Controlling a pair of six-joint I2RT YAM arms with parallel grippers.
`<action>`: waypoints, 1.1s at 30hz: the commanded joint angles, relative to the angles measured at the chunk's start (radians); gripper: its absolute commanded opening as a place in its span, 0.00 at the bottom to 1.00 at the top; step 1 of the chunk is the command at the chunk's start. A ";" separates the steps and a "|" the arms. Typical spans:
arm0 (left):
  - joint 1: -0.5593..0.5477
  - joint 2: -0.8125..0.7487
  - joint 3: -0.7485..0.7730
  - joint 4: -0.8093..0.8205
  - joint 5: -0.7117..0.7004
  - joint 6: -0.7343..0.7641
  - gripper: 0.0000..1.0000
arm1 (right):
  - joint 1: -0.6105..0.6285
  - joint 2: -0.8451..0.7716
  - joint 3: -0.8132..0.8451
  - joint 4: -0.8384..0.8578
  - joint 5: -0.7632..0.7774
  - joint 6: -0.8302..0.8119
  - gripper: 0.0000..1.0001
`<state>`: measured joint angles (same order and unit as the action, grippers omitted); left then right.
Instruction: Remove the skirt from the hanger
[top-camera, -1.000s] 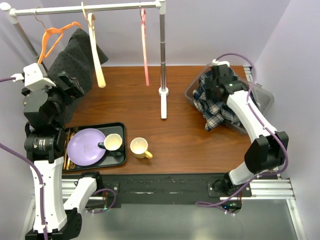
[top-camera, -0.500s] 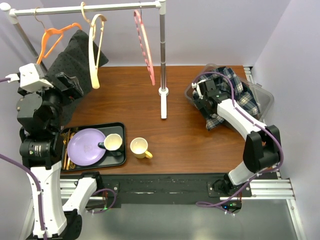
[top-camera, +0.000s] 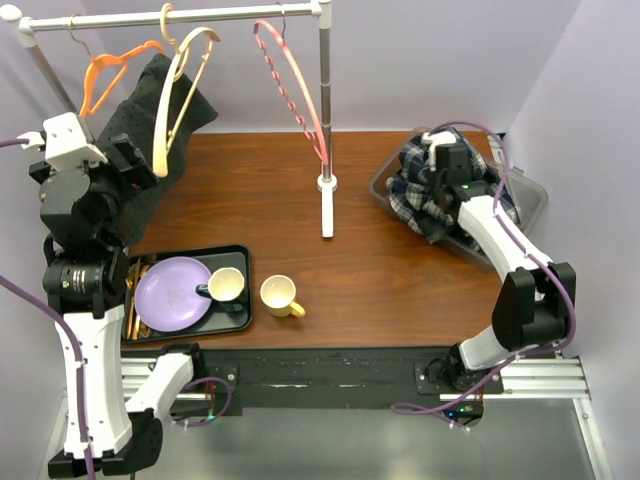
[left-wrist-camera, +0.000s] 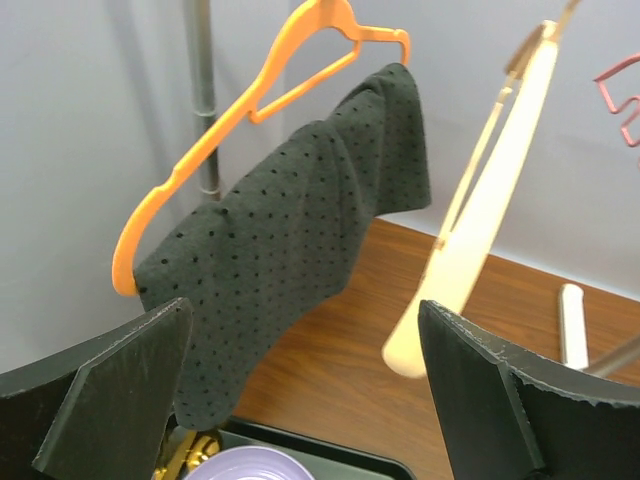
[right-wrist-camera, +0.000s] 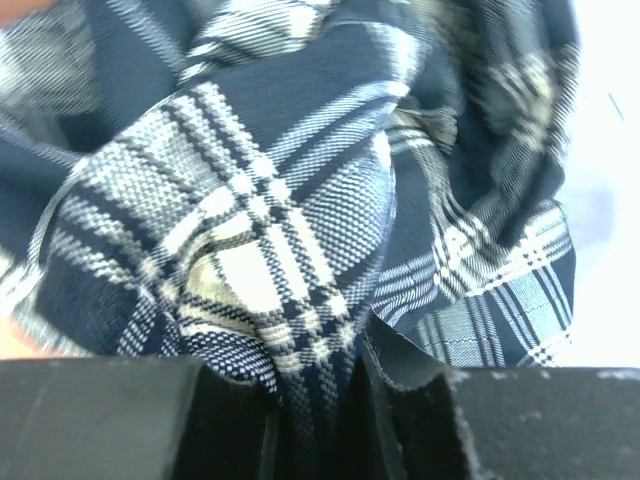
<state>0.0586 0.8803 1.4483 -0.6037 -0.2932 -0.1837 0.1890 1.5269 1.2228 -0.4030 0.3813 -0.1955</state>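
the right jaws have closed over the last second from wide to a narrow pinch. in the right wrist view a fold of the plaid cloth (right-wrist-camera: 280, 230) is caught between them, over the clear bin (top-camera: 530, 197) at the far right of the worktop (top-camera: 380, 270). that grab is not on the task's thing, so as i read it nothing is won for the skirt yet. the left jaws stand wide with nothing in them, as they did a second ago, raised at the left and looking straight at the black dotted skirt (left-wrist-camera: 290, 250). it lies ahead of them and apart, centred between the two fingers in the left wrist view, draped over the orange hanger (left-wrist-camera: 200, 150) on the rail (top-camera: 200, 17). beside it the cream hanger (left-wrist-camera: 485, 220) and the pink hanger (top-camera: 295, 88) have swung out to a slant, so i'd let the rail settle before reaching in.
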 joint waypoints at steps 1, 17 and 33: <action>0.006 0.023 0.052 0.030 -0.087 0.069 0.99 | -0.086 0.045 0.037 0.191 -0.003 0.151 0.20; 0.006 0.144 0.209 0.010 -0.124 0.320 0.97 | -0.102 0.357 0.037 0.204 0.076 0.263 0.30; 0.059 0.411 0.478 -0.057 -0.216 0.293 0.93 | -0.066 -0.013 0.061 0.156 -0.104 0.321 0.99</action>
<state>0.0780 1.2648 1.8328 -0.6216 -0.5278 0.1406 0.1127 1.5528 1.2579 -0.2390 0.3462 0.0872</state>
